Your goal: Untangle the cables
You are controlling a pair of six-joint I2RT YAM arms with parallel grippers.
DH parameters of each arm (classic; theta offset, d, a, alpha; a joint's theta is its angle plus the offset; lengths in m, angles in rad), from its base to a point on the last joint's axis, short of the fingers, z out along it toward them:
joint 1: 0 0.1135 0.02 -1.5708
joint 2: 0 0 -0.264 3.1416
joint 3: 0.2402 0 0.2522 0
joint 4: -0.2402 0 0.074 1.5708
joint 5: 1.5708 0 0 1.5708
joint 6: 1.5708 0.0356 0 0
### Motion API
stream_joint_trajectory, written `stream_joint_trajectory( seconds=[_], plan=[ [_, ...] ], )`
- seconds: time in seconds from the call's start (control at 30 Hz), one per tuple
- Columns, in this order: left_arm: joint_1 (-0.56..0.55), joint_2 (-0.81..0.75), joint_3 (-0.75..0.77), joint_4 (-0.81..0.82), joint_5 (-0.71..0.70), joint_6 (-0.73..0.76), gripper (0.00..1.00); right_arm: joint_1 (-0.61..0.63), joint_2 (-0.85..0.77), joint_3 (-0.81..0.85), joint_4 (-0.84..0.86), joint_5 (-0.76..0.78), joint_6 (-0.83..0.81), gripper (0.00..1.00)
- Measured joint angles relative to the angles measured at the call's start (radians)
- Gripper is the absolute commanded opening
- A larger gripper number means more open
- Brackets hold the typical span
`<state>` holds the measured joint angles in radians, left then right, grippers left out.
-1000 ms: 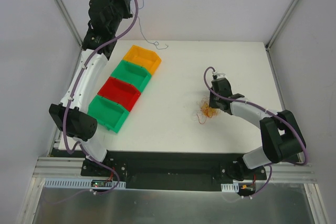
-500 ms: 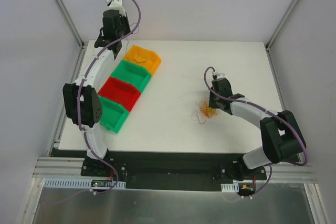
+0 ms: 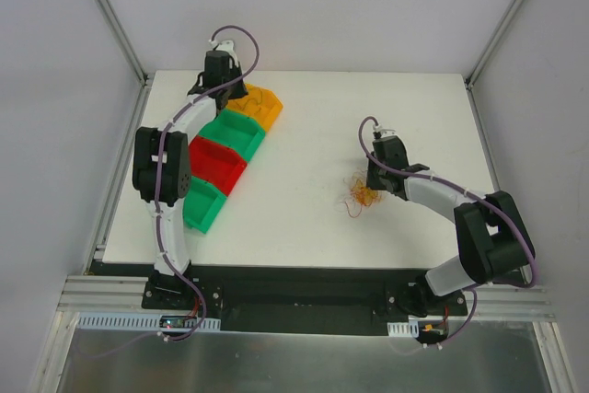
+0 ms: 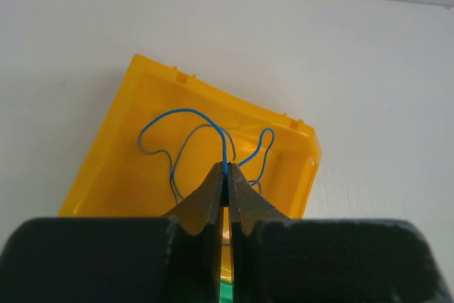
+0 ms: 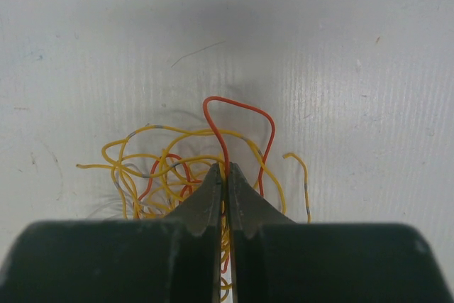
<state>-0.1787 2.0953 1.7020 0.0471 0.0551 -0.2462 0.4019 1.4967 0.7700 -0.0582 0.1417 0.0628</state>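
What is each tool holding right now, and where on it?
Left tool pinches the blue wire mid-length, over the yellow bin. Right tool pinches the red wire on one leg of its loop, at the clump.

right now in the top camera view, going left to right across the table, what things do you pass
near green bin → red bin → far green bin → yellow bin → cables. Left out: left end effector, over the yellow bin; right end effector, on the cables.
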Motion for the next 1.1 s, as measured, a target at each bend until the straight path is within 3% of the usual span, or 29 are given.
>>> stream_joint_trajectory(
  seconds=[0.23, 0.3, 0.37, 0.47, 0.5, 0.53, 0.57, 0.67, 0.83, 0.93, 1.03, 1.1],
  plan=[
    [-0.006, -0.001, -0.102, 0.011, -0.003, -0.002, 0.01, -0.011, 0.002, 0.0, 0.003, -0.019, 0.005, 0.01],
    [-0.006, -0.001, -0.106, 0.003, -0.008, -0.001, 0.14, -0.014, 0.002, 0.0, 0.004, -0.023, 0.006, 0.01],
    [-0.005, -0.001, -0.097, -0.023, -0.011, 0.006, 0.39, -0.016, 0.002, -0.002, 0.008, -0.028, 0.008, 0.01],
    [-0.005, -0.003, -0.065, -0.083, -0.009, 0.004, 0.59, -0.021, 0.002, -0.002, 0.009, -0.047, 0.009, 0.03],
    [-0.005, -0.009, -0.063, -0.092, -0.005, -0.001, 0.78, -0.022, 0.002, -0.002, 0.01, -0.058, 0.01, 0.03],
    [-0.005, -0.019, -0.064, -0.108, -0.002, -0.008, 0.89, -0.023, 0.002, -0.002, 0.01, -0.07, 0.011, 0.05],
    [-0.005, -0.032, -0.066, -0.126, 0.004, -0.013, 0.93, -0.024, 0.002, -0.002, 0.011, -0.077, 0.013, 0.07],
    [-0.006, -0.105, -0.079, -0.174, 0.045, -0.045, 0.93, -0.025, 0.002, -0.002, 0.015, -0.108, 0.017, 0.17],
    [-0.029, -0.344, -0.163, -0.203, 0.111, -0.09, 0.7, -0.025, 0.002, -0.002, 0.018, -0.148, 0.024, 0.38],
    [-0.062, -0.507, -0.243, -0.2, 0.192, -0.119, 0.68, -0.025, 0.002, -0.002, 0.018, -0.155, 0.023, 0.53],
    [-0.148, -0.608, -0.331, -0.183, 0.24, -0.124, 0.67, -0.025, 0.002, -0.003, 0.019, -0.165, 0.026, 0.58],
    [-0.263, -0.617, -0.383, -0.179, 0.272, -0.117, 0.59, -0.025, -0.004, -0.012, 0.021, -0.175, 0.026, 0.59]
  ],
)
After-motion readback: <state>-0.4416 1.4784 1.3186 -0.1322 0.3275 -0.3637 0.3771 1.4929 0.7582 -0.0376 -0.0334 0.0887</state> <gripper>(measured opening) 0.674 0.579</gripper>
